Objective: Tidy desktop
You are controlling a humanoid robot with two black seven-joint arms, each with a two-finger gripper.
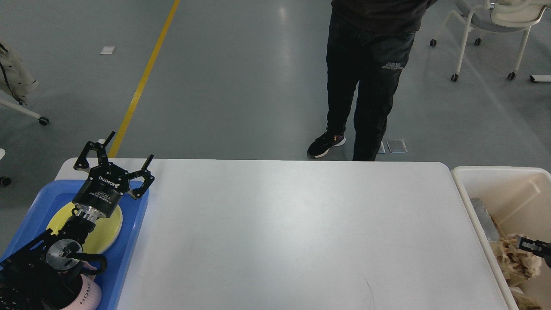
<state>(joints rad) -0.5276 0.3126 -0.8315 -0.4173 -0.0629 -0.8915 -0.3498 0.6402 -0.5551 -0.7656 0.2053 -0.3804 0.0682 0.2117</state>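
Desktop is pretty much bare, crumpled paper is being dropped in the cream bin right of it by the right gripper (jaws can't be told), left gripper spread empty; pulling the right hand back out probably needed next.

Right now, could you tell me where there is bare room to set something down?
The desktop is bare from the blue tray across to the cream bin. The tray is crowded with a yellow plate, a pink cup and my left claw.
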